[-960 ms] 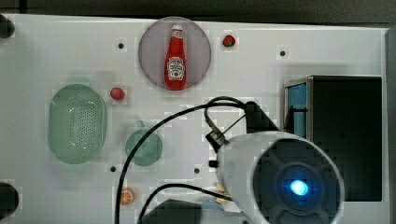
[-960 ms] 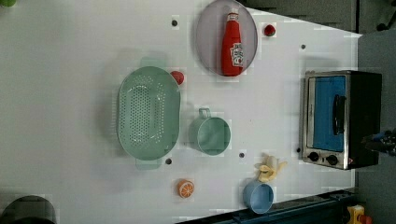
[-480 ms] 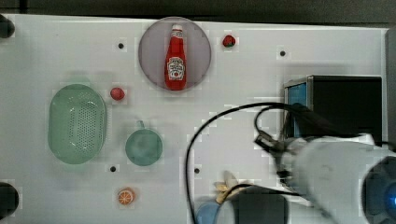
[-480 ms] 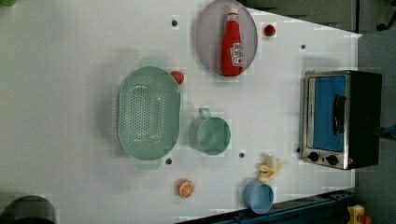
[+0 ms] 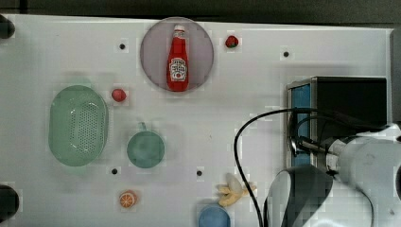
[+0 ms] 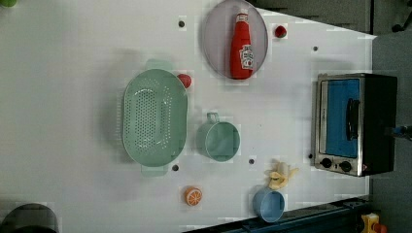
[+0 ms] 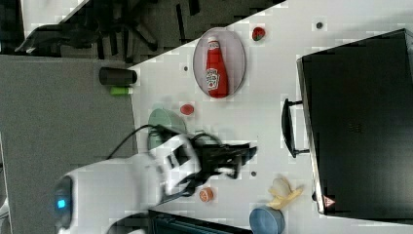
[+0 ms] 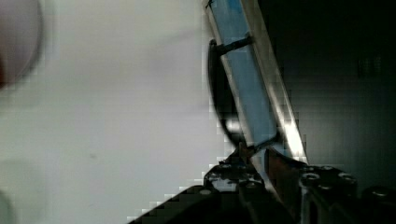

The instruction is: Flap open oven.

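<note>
Since a second ago the arm (image 5: pixel 364 165) has swung from the middle of the table (image 5: pixel 255 85) across to the top view's right, so the banana, once half under it, now lies in the clear, and the arm's bulk covers the oven's (image 5: pixel 350 106) lower front. Nothing else on the table has shifted. Going left to right in the top view: the colander (image 5: pixel 78 125), a small red fruit (image 5: pixel 118 95) beside it, the cup, an orange slice (image 5: pixel 127 199) below, the ketchup bottle (image 5: pixel 178 59) flat on its plate (image 5: pixel 153 45), a strawberry (image 5: pixel 231 41), the banana (image 5: pixel 231 191) and blue bowl (image 5: pixel 213 217) near the bottom edge, then the oven at the far right with its blue glass door facing the top view's left. In the left view the door (image 6: pixel 340 119) looks closed, its bar handle (image 6: pixel 351 119) upright against the glass and the knobs (image 6: pixel 335 164) below. In the right view the gripper (image 7: pixel 246 156) reaches toward the oven's front, level with the lower end of the handle (image 7: pixel 288 129) and a little apart from it. In the wrist view the fingers (image 8: pixel 285 172) sit close at the door's edge, near the handle's end, and seem to straddle it, though the blur makes contact uncertain; they stand only a little open, and whether they grasp anything I cannot tell.
</note>
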You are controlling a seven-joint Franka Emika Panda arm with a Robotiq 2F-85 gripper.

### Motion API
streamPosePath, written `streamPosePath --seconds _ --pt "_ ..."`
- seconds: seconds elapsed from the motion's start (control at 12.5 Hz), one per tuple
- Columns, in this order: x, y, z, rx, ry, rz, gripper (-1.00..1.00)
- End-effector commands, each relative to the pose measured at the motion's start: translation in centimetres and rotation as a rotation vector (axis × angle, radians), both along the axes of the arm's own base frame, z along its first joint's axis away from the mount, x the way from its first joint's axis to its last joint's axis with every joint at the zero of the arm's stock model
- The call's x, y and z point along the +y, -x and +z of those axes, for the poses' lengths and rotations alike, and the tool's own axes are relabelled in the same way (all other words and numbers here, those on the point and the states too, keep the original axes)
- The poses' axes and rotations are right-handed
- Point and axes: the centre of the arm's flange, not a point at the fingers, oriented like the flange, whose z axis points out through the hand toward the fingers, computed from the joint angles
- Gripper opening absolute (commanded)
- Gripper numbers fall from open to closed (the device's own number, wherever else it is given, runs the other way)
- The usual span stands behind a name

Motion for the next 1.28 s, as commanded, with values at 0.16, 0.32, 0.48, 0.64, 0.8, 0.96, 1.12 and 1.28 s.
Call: streamPosePath --seconds 0.16,0.32,0.48,0.64,0.8,0.96,1.12,1.28 --pt "-2.0 -1.3 -3.8 0.007 0.061 0.262 -0.65" --pt "-2.7 -1.8 -6.1 0.026 0.069 0.255 -0.65" --pt "-2.7 -2.4 -8.2 0.040 0.077 0.259 -0.65" --pt "-2.6 -2.7 -10.0 0.046 0.082 0.264 -0.65" --pt "-2.4 -3.2 -11.2 0.052 0.087 0.272 -0.65" --pt "-2.1 -3.2 -12.3 0.070 0.079 0.270 -0.65" --pt "-1.8 -3.1 -13.1 0.085 0.073 0.274 -0.65" --pt "-1.4 -3.3 -13.8 0.092 0.072 0.276 -0.65"
